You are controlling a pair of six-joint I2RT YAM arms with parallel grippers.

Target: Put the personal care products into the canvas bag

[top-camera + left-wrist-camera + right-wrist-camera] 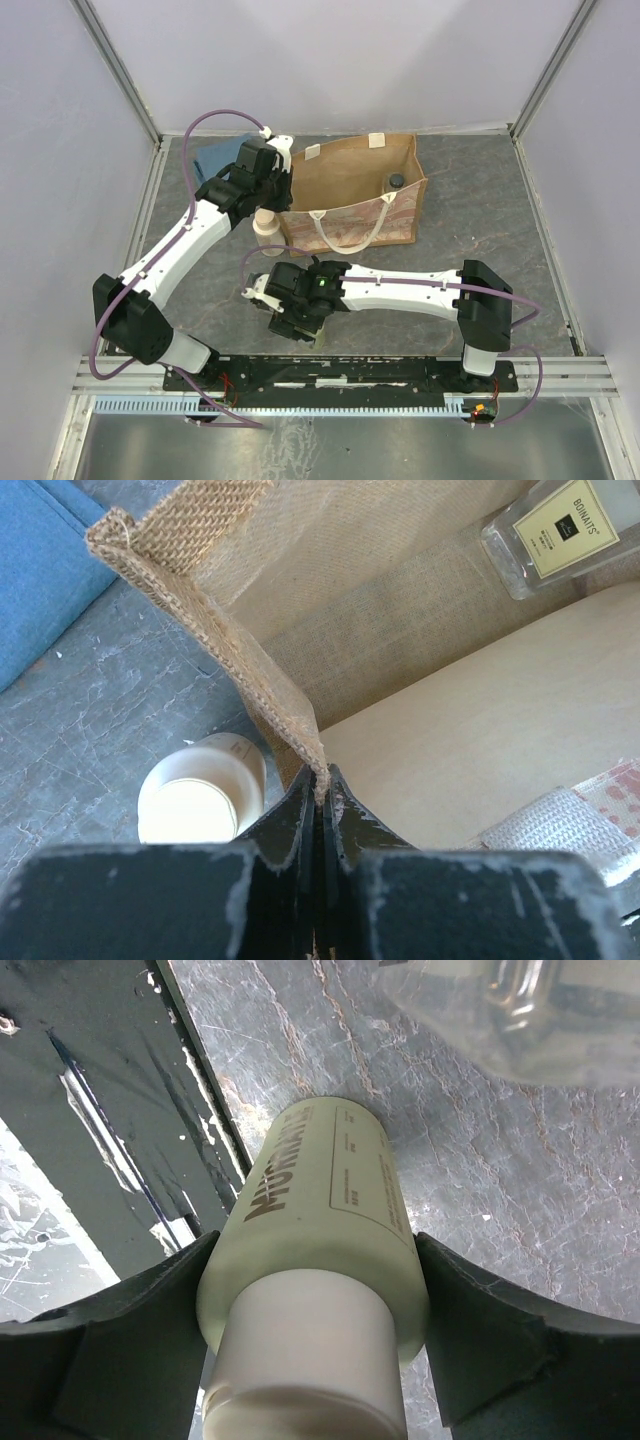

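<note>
The left gripper (320,780), fingers pressed together, is pinching the rim of the tan woven canvas bag (360,228). If that fabric slips free, the mouth is likely sagging shut. The right gripper (315,1250) is bracketing a pale cream cylindrical plastic bottle with a white cap (335,1175), which is standing on the grey table (520,1210) outside the bag, with the fingers seemingly touching both sides. The smooth round body is inviting a slip or roll on lifting.

White-shelled along the left arm (185,240) and right arm (400,285), black at joints and bases. Looped with mauve cables (225,113), lit by a small green light (322,283) near the right wrist. Tipped with black fingers (290,830), scuffed pale at the edges.
</note>
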